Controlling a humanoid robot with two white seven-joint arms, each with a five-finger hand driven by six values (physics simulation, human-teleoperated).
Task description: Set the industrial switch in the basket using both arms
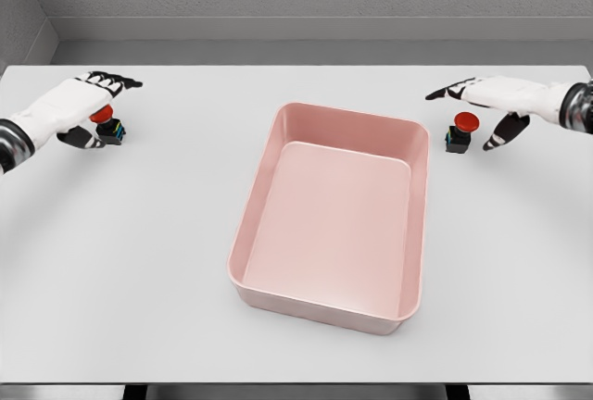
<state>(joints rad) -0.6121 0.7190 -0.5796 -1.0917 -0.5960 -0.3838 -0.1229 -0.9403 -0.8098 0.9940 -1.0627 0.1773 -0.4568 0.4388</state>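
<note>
On the near part of the white worktop (120,270) nothing stands; the first thing from the front is the pink basket (248,233), a shallow rectangular tray with rounded corners, empty inside, with its long side running away from the robot and a little turned.

Beyond its far corners, on both sides, are two industrial switches, each a small black body with a red mushroom button on top. The left switch (108,126) stands near the left edge, and the left hand (67,111) is right at it: the fingers reach out above the red button and the dark thumb curls below, beside the black body. I judge that this hand is about to close on the switch; a firm grip does not show yet. The right switch (460,132) stands upright just right of the basket's far right corner. The right hand (505,104) is spread wide, fingers pointing toward the basket, thumb hanging down; it is near the switch but apart from it and holds nothing.

The step is the grasp. To do it well, each hand should take the black body from the sides, low, not the round button, which could slip. The right hand must first come down and closer. Both switches are small and light, so a pushing finger can tip them; close slowly.
</note>
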